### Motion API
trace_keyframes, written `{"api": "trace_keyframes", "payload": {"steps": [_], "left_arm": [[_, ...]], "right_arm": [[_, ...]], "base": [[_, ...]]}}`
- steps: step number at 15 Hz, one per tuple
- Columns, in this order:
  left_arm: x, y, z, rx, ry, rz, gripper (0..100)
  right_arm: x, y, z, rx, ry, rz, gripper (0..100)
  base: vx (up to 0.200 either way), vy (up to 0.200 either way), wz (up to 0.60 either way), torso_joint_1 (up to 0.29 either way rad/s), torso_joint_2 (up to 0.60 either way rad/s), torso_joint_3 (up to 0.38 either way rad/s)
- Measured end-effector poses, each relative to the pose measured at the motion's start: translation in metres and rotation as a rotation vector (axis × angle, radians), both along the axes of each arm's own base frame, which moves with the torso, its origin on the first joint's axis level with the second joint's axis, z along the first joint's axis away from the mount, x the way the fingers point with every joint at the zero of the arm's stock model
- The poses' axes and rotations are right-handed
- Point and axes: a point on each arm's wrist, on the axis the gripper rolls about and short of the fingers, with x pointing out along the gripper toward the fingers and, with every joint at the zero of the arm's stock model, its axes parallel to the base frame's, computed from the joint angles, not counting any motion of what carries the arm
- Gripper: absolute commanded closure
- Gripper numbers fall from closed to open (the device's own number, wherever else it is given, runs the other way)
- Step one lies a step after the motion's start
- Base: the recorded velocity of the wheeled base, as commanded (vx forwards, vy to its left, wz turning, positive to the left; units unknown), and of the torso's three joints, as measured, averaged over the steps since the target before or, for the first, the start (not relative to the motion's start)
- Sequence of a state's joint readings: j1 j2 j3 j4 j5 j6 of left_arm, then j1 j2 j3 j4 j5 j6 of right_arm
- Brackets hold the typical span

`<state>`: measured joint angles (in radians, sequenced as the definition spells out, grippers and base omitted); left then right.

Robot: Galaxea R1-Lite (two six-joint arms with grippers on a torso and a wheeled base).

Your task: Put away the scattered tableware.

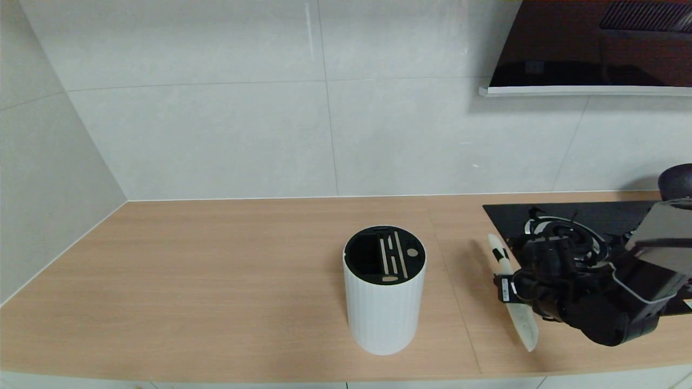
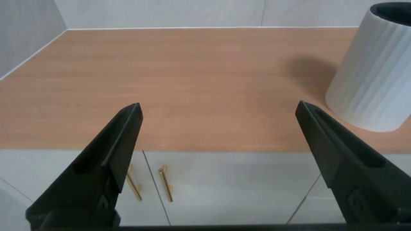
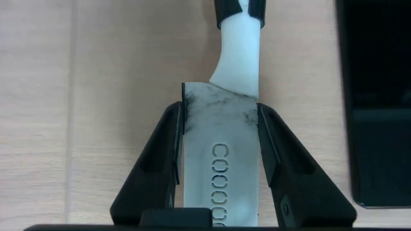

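A white knife [image 1: 523,321] with a black band on its white handle is held slanted over the right of the wooden counter, beside the hob. My right gripper [image 1: 511,289] is shut on the knife [image 3: 221,138] at the blade's base near the handle, with a black finger [image 3: 168,151] pressed to each side. The knife is raised off the counter. A white ribbed cylindrical holder [image 1: 385,302] with a black slotted top stands mid-counter, left of the knife. My left gripper [image 2: 218,167] is open and holds nothing, out over the counter's front edge, with the holder [image 2: 376,70] off to one side.
A black hob [image 1: 519,213] with a burner ring sits at the right, close behind the right gripper, and a dark range hood [image 1: 589,48] hangs above it. The wooden counter [image 1: 216,270] meets tiled walls behind and at the left. Cabinet handles [image 2: 164,183] show below its edge.
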<state>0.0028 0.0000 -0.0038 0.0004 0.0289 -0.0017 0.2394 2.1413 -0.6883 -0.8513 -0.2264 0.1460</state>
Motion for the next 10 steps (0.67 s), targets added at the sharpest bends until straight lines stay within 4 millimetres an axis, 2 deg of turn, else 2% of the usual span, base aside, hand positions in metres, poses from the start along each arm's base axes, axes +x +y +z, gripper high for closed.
{"api": "trace_keyframes", "payload": {"steps": [3,6,8,10], "left_arm": [[-0.009,-0.001,0.03,0.003,-0.046,-0.061,0],[-0.01,-0.003,0.086,0.001,-0.01,-0.158,0],[0.012,-0.005,0.134,-0.004,0.051,-0.216,0],[0.051,-0.006,0.171,-0.009,0.087,-0.268,0]], "right_arm": [[-0.009,-0.001,0.059,0.025,-0.137,0.01,100],[-0.015,0.005,0.138,0.049,-0.279,0.041,100],[-0.029,0.022,0.186,0.084,-0.393,0.099,100],[-0.051,0.037,0.213,0.121,-0.469,0.161,100]], "base": [[0.0,0.0,0.0,0.0,0.0,0.0],[0.0,0.0,0.0,0.0,0.0,0.0],[0.0,0.0,0.0,0.0,0.0,0.0],[0.0,0.0,0.0,0.0,0.0,0.0]]}}
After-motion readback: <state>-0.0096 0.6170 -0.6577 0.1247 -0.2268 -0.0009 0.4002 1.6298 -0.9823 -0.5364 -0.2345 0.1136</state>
